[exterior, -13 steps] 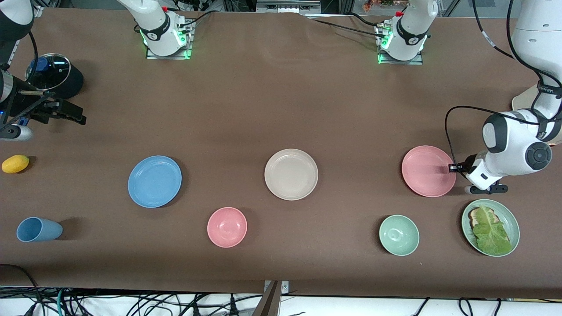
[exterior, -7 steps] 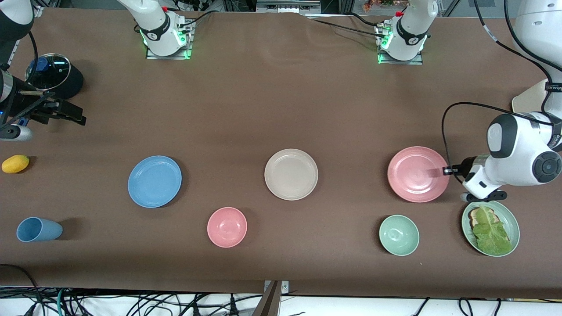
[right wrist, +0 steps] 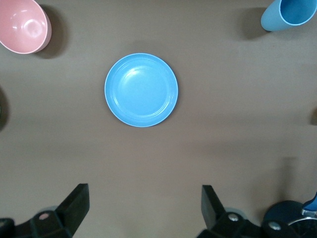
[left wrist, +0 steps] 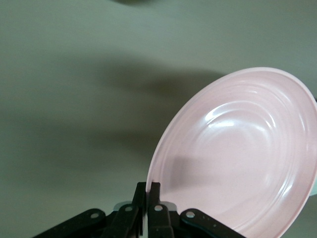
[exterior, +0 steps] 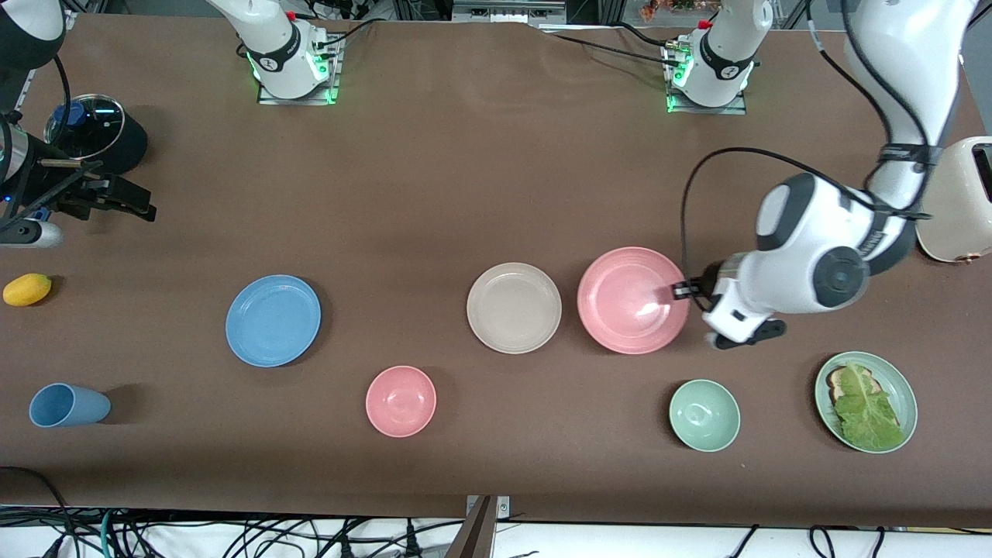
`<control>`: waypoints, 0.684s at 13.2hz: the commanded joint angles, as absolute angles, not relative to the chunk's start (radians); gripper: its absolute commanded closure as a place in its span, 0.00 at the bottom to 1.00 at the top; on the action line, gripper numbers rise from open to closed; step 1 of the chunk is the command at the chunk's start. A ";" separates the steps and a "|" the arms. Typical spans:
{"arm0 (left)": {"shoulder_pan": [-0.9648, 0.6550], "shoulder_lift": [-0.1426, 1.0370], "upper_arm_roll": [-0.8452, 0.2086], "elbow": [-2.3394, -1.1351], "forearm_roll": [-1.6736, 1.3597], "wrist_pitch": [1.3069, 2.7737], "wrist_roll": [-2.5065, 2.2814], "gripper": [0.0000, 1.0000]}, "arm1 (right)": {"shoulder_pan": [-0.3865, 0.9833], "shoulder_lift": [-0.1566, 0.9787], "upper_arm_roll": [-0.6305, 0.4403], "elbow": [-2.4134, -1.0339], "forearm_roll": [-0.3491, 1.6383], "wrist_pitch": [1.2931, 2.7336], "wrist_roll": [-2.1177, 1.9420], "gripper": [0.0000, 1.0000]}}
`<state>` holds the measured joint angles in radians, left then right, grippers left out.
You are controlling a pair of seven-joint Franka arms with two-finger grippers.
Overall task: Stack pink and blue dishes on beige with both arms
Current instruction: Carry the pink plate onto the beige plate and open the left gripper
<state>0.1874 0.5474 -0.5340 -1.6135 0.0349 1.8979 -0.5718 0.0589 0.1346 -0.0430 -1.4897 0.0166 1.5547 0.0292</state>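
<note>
I've got the left gripper (exterior: 677,291) clamped on the pink plate (exterior: 629,301) rim, plate lifted just beside the beige plate (exterior: 514,308) mid-table, toward the left arm's end; right gripper (right wrist: 143,208) waits spread wide away from the blue plate (exterior: 273,320).

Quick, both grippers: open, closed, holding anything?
Left gripper: closed on the flat round pink plate's rim.
Right gripper: open, holding nothing, waiting.

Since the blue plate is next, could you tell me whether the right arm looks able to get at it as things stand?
Probably yes. The right gripper hangs open, and the blue plate lies flat on the table with nothing on it or against its rim; the pink bowl and blue cup sit apart, nearer the front camera.
</note>
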 commanded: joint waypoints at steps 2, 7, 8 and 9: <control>0.039 0.616 -0.519 -1.577 0.035 2.006 -0.681 1.00 | 0.057 0.127 -0.044 -1.489 0.020 1.555 0.023 0.00; -0.156 0.724 -0.416 -1.474 0.046 2.078 -0.793 1.00 | 0.055 0.129 -0.048 -1.489 0.026 1.554 0.018 0.00; -0.187 0.727 -0.390 -1.476 0.045 2.085 -0.798 1.00 | 0.054 0.129 -0.049 -1.489 0.028 1.554 0.018 0.00; -0.193 0.736 -0.384 -1.476 0.044 2.085 -0.798 1.00 | 0.051 0.130 -0.049 -1.489 0.029 1.554 0.018 0.00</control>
<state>-0.1542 0.7046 -0.4153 -1.5225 0.0354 2.0886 -0.7777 0.0578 0.1355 -0.0468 -1.4899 0.0166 1.5548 0.0285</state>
